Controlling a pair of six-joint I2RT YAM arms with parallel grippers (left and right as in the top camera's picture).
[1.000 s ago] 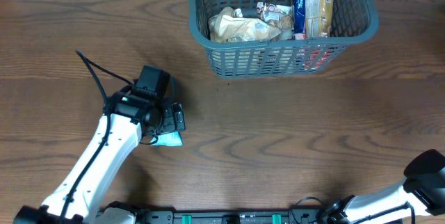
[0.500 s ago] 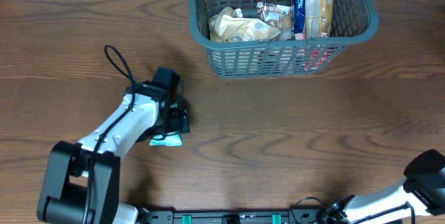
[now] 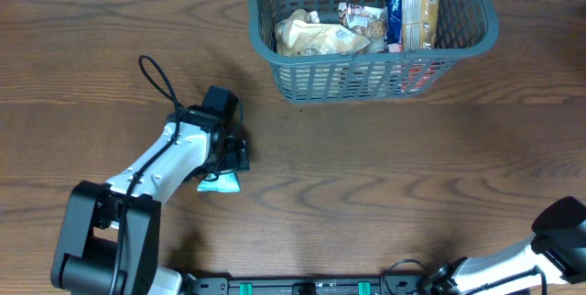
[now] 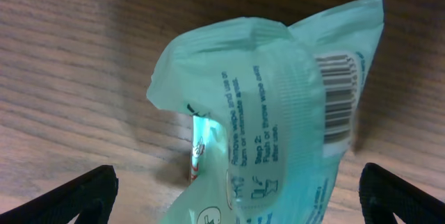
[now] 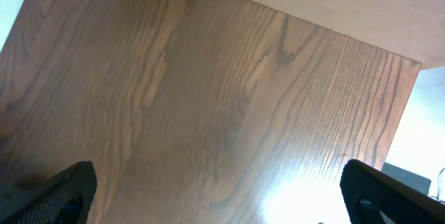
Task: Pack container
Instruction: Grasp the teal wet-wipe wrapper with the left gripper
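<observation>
Nearest you, well short of the container [image 3: 352, 81] and off beyond its right corner, the right gripper [image 5: 221, 195] sits at the near edge of the table [image 3: 412, 176]. Its fingers are spread wide with only bare wood grain between them, so it holds nothing. Farther in, short of the container's left corner and well apart from it, the left gripper [image 4: 236, 195] hangs over a teal wipe packet [image 4: 278, 126] lying on the wood. Its fingers stand wide apart, one on each side of the packet, and neither touches it in the wrist view. Farthest from you, the container stands at the far edge. It holds a crumpled tan bag [image 3: 316, 36], small snack packets [image 3: 362, 18], and a blue packet [image 3: 395, 6] and an orange-brown packet [image 3: 421, 2] upright toward its right side. In my judgement the step in hand is the pickup, at pre-grasp. Your next move calls for lowering, closing across the packet, lifting above the container's rim, and releasing over its bare far-left floor. The packet looks soft and bulged, so expect it to crumple or slip.
</observation>
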